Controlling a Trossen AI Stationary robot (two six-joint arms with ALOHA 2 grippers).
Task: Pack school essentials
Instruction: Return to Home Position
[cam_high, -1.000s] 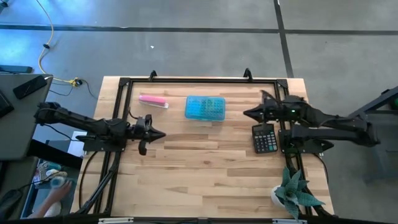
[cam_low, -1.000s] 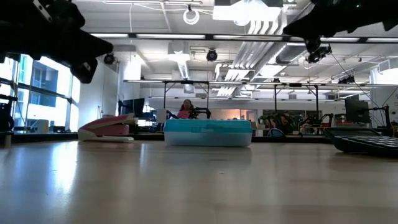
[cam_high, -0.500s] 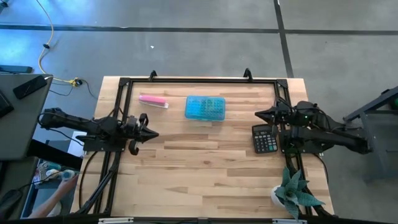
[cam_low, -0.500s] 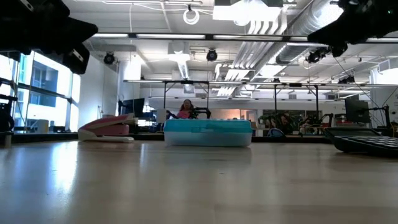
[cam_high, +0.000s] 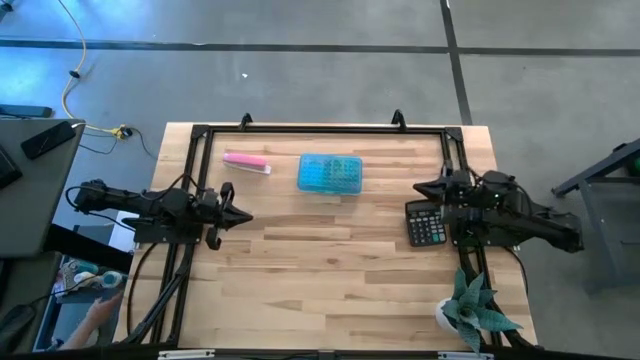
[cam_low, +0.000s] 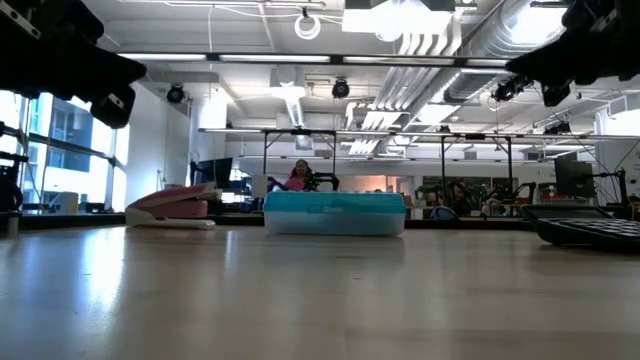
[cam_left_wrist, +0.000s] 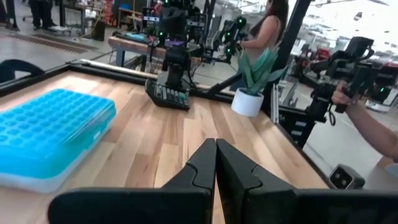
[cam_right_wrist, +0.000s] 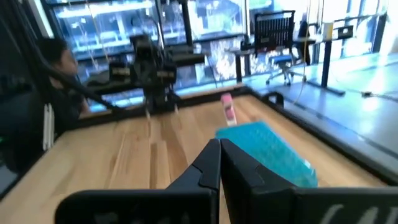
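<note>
Seen from above, the shut blue supply box (cam_high: 331, 173) lies toward 12 o'clock on the tabletop (cam_high: 330, 290). My left pincer (cam_high: 240, 214) hangs at 9 and my right pincer (cam_high: 422, 187) at 3, near the calculator (cam_high: 426, 223). My wrist views show both pincers' fingers pressed together, holding nothing.

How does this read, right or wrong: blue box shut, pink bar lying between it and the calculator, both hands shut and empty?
One error. High view: the blue box lies between the pink bar and the calculator. The rest holds: box shut, left hand and right hand shut and empty.
</note>
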